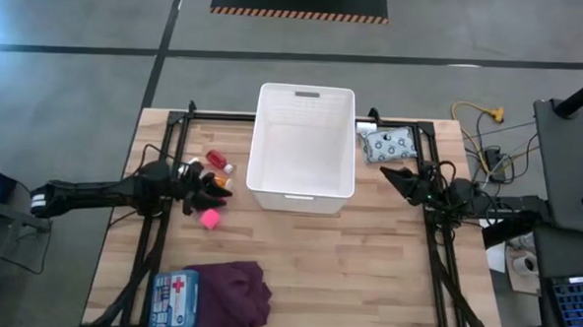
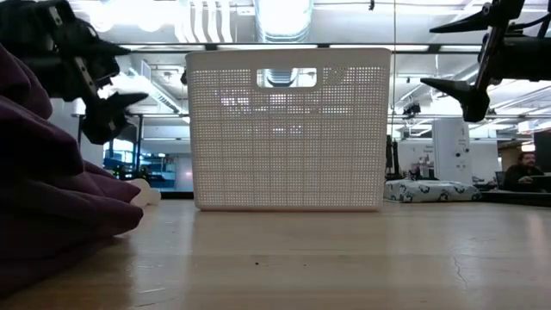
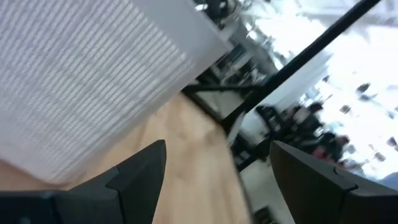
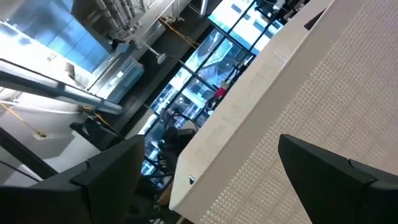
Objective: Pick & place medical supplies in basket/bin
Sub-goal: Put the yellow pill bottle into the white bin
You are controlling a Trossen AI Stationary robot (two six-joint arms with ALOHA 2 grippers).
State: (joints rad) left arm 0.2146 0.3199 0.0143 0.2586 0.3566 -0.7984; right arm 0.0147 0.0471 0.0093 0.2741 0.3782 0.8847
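Observation:
The white perforated basket (image 1: 302,144) stands at the table's far middle, its base on the wood. Left of it lie a small red bottle (image 1: 216,160) and a pink cube (image 1: 209,217). My left gripper (image 1: 217,188) hovers open between them, pointing level at the basket's wall (image 3: 81,81), with nothing between its fingers. Right of the basket lies a white-blue patterned pouch (image 1: 387,144). My right gripper (image 1: 391,175) hangs open just nearer than it, raised off the table (image 2: 469,73) and facing the basket (image 4: 311,93). A blue first-aid pouch (image 1: 172,298) lies at the near left.
A dark purple cloth (image 1: 235,293) is heaped beside the first-aid pouch at the near edge and fills the left of the low view (image 2: 52,198). Black frame rails (image 1: 164,158) run along both table sides. Bare wood (image 1: 346,274) lies in front of the basket.

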